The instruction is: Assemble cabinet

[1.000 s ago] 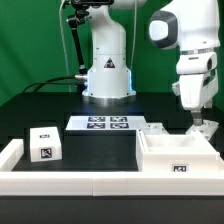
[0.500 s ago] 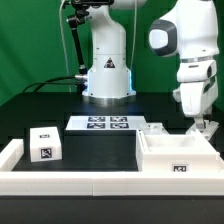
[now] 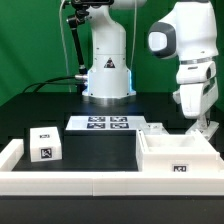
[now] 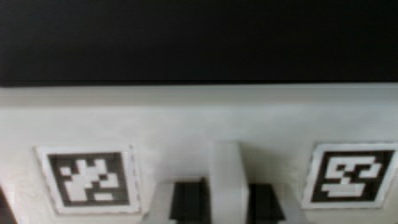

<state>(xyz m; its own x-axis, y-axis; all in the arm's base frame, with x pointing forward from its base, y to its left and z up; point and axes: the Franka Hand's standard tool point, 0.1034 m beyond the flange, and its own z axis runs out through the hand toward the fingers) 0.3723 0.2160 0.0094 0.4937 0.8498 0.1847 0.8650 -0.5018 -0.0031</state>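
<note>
Exterior view: large hollow box [image 3: 178,160] with the gripper [image 3: 205,127] at its far wall.
The gripper stands slightly open and is closing. Well apart from the box, toward the exterior view's left, sits the small cube [image 3: 44,144]; the marker board [image 3: 108,123] lies farther back, between them.

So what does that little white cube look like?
The cube is small, white and looks like smooth plastic, with a black-and-white square tag on its front face and what seems another on top. It stands upright on the black table, alone at the exterior view's left, near the white rail. The claw is far off.
</note>
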